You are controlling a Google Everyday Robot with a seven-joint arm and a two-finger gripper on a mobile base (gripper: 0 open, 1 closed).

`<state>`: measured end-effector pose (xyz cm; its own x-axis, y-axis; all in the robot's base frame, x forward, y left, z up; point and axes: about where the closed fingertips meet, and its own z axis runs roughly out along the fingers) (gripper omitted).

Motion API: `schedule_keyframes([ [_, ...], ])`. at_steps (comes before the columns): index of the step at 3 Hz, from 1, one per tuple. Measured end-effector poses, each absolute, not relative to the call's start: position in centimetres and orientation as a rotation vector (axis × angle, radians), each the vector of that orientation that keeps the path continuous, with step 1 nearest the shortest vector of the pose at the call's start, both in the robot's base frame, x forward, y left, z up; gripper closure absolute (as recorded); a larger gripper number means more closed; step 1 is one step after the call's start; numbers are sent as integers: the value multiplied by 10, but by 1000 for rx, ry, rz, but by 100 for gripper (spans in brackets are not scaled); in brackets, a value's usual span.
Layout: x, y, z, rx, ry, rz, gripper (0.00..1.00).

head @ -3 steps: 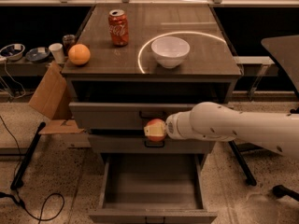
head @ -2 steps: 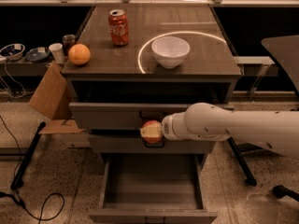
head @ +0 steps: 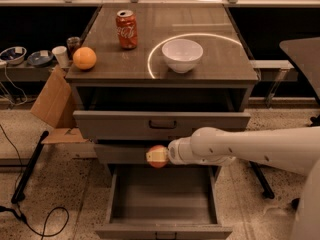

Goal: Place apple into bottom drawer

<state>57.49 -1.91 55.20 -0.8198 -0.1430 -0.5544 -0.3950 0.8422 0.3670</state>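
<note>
Soda can (head: 127, 29), white bowl (head: 182, 54), orange (head: 84, 58) on cabinet top (head: 222, 54)

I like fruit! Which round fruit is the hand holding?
The red-pink apple, in the hand above the open bottom drawer. The orange sits on the cabinet top.

Apple (head: 156, 156) red-pink with pale yellowish patch, gripped by gripper (head: 161, 157), held in the air over rear edge of bottom drawer (head: 163, 230); drawer pulled out wide, grey front low, deep grey interior showing
</note>
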Motion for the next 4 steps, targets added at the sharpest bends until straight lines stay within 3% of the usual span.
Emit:
schedule_keyframes([
  [4, 559, -69, 376, -208, 2573, 777, 100],
])
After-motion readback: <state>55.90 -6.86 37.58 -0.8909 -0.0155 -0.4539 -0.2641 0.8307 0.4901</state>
